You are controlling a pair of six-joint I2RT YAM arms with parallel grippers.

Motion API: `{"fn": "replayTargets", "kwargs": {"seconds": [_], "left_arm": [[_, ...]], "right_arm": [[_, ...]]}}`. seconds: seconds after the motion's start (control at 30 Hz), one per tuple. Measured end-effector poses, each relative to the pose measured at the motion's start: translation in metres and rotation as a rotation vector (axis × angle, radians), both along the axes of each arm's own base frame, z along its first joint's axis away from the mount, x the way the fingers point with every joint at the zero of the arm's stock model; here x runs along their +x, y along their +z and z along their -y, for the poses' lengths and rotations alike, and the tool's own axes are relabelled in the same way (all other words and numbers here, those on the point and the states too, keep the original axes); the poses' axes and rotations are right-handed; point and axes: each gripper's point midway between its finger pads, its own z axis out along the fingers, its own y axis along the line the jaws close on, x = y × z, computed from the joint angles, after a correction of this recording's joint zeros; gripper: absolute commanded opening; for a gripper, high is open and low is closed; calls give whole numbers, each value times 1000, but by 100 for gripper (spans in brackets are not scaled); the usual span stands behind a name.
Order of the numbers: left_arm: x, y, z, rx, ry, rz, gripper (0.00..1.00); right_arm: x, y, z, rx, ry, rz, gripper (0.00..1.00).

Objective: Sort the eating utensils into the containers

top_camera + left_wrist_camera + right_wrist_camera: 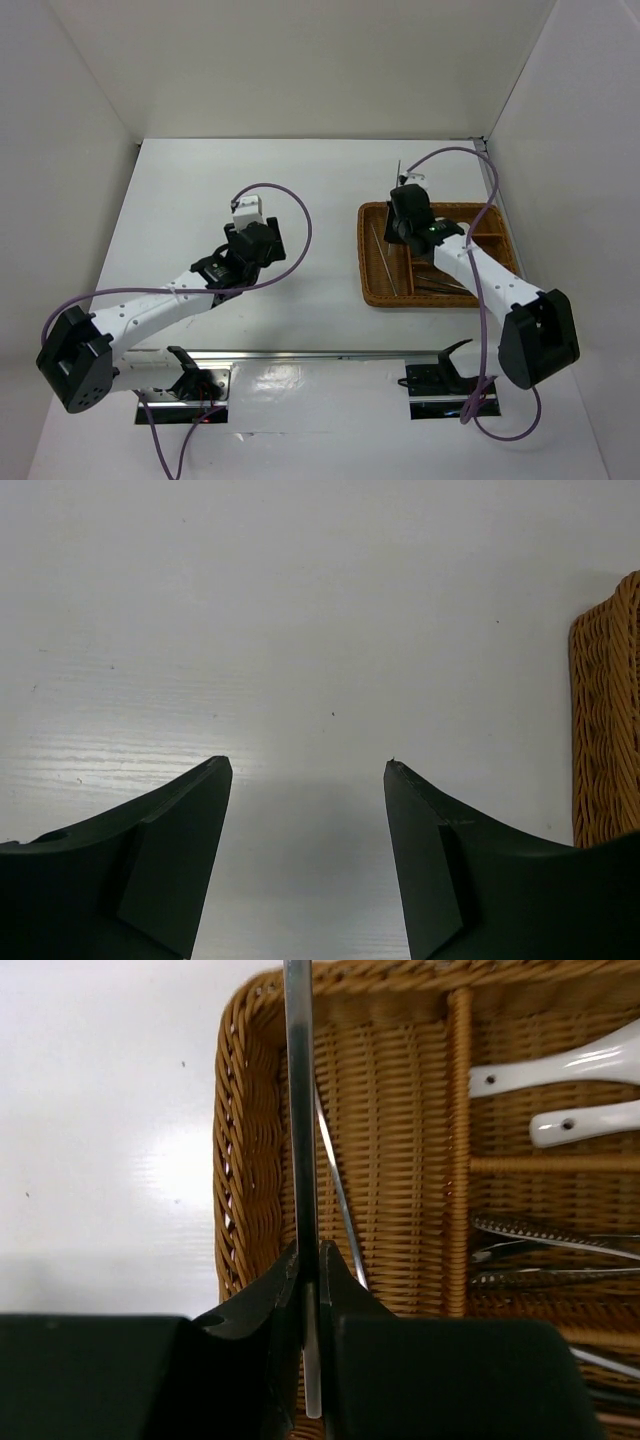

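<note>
Tray (235, 1140) compartments hold 2 white spoons (560, 1065), forks (540, 1230), 1 chopstick (340, 1195).

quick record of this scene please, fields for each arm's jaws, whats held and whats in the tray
left jaws: open, nothing between them, above the table
right jaws: shut on a slim metal stick
stick position: over the long section of the wicker tray, far end past the rim
long section: one thin metal stick lying inside
side sections: white spoons in one, silver utensils in the next
</note>
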Motion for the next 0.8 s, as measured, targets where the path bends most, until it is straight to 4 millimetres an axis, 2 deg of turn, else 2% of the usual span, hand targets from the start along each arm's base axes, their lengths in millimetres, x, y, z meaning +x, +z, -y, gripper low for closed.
{"fn": "replayTargets", "kwargs": {"seconds": [0.17, 0.27, 0.37, 0.47, 0.53, 0.57, 0.67, 0.7, 0.8], "left_arm": [[1, 1, 0, -2, 4, 5, 76], [0, -2, -2, 2, 8, 4, 78], [-3, -5, -5, 6, 11, 1, 78], [-5, -7, -8, 10, 14, 0, 82], [-5, -6, -8, 9, 15, 1, 84], [-6, -6, -8, 8, 15, 2, 86], [-7, -8, -9, 14, 15, -5, 90], [-8, -9, -10, 19, 15, -10, 94], [-9, -11, -11, 28, 14, -21, 98]], "right_arm": [[-11, -30, -6, 18, 20, -89, 5], [-21, -45, -5, 25, 20, -131, 8], [-25, -50, -6, 33, 17, -149, 13], [-26, -50, -8, 45, 21, -152, 22], [-26, -50, -9, 49, 27, -153, 32], [-26, -50, -10, 53, 29, -154, 42], [-27, -49, -11, 54, 37, -153, 58], [-28, -47, -12, 58, 38, -149, 74], [-28, -36, -13, 69, 45, -120, 92]]}}
